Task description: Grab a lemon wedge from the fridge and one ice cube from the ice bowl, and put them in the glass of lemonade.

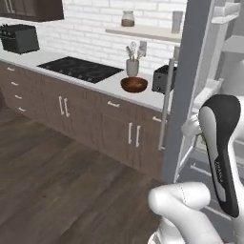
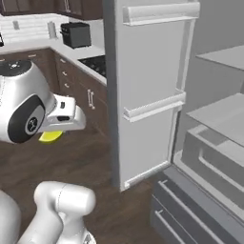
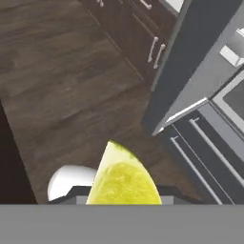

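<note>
My gripper (image 3: 124,194) is shut on the lemon wedge (image 3: 123,178), a yellow-green piece that rises between the fingertips in the hand view. From the right base view the lemon wedge (image 2: 49,137) peeks out yellow under the white hand, above the wooden floor and left of the fridge door (image 2: 147,86). The fridge (image 2: 224,114) stands open, with pale shelves and bottom drawers (image 3: 205,147). On the counter sits the reddish-brown ice bowl (image 1: 134,85), well away from the hand. The ice cube and the glass of lemonade are out of view.
The open fridge door (image 1: 190,86) stands edge-on between the arm and the counter. Beside the bowl are a grey utensil cup (image 1: 132,66) and a dark toaster (image 1: 164,78). A black cooktop (image 1: 78,69) lies further left. Brown cabinets (image 1: 95,119) run under the counter.
</note>
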{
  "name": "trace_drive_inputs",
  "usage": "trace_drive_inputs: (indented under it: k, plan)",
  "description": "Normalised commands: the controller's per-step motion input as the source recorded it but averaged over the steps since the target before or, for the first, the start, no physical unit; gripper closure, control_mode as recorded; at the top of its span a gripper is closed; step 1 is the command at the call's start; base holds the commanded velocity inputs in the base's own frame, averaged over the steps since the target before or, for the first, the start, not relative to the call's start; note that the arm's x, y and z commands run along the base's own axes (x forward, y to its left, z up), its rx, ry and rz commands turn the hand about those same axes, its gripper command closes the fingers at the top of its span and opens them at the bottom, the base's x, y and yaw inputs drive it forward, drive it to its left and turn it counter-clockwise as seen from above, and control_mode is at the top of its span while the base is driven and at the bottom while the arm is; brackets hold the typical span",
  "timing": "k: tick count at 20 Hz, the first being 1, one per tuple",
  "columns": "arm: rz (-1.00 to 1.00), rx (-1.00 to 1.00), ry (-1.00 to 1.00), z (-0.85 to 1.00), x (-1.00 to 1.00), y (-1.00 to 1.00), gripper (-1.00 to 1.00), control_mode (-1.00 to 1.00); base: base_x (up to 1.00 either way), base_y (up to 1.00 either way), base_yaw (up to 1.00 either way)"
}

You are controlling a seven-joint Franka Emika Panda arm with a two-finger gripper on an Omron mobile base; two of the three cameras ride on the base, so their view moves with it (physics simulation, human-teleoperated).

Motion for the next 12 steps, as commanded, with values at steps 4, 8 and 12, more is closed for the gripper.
trace_drive_inputs:
  k: [4,8,12]
  plan:
    - [0.0,0.0,0.0,0.0,0.0,0.0,1.0,1.0,-0.01,0.69,0.62]
    - [0.0,0.0,0.0,0.0,0.0,0.0,1.0,1.0,0.43,0.91,0.53]
    - [0.0,0.0,0.0,0.0,0.0,0.0,1.0,1.0,1.0,0.35,0.55]
